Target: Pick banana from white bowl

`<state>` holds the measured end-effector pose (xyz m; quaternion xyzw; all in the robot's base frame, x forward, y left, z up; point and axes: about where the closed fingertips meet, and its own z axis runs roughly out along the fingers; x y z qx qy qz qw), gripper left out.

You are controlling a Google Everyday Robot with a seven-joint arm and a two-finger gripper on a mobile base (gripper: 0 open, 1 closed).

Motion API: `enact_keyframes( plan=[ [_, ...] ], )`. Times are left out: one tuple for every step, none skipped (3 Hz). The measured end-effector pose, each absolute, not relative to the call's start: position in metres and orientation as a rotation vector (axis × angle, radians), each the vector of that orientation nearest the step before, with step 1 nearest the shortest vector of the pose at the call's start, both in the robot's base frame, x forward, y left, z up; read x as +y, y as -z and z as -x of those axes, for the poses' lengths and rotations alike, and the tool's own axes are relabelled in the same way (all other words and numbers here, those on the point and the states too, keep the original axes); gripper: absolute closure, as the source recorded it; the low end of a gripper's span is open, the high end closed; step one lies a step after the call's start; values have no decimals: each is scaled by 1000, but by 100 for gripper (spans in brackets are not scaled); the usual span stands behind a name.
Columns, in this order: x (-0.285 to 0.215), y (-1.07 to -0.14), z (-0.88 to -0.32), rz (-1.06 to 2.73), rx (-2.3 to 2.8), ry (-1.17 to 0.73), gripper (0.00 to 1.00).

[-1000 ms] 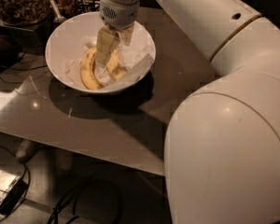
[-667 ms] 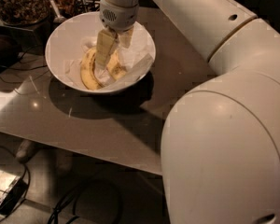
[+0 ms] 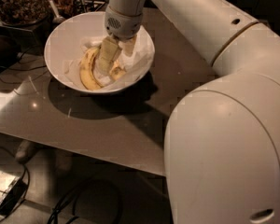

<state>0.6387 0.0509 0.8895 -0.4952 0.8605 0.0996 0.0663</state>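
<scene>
The white bowl [image 3: 56, 41] stands on the table at the upper left and is lined with crumpled white paper. A curved yellow banana [image 3: 86, 71] lies in its lower left part. A second yellow banana with brown speckles [image 3: 116, 72] lies beside it, mostly hidden under my gripper. My gripper [image 3: 109, 64] reaches down into the middle of the bowl from above, right over the speckled banana and touching or almost touching it.
The bowl sits on a brown table [image 3: 107, 125] whose front edge runs diagonally. A dark container of brown bits [image 3: 16, 3] stands behind the bowl at the far left. Cables [image 3: 9, 190] lie on the floor below. My large white arm [image 3: 224, 125] fills the right side.
The gripper sits very slightly lower in the bowl than before. The bananas and bowl have not moved.
</scene>
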Motion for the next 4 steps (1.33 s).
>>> enact_keyframes(
  plan=[
    [45, -879, -638, 1474, 2627, -329, 27],
    [44, -872, -638, 1466, 2645, -349, 31],
    [46, -869, -638, 1465, 2657, -366, 41],
    [47, -867, -639, 1464, 2662, -374, 45]
  ],
)
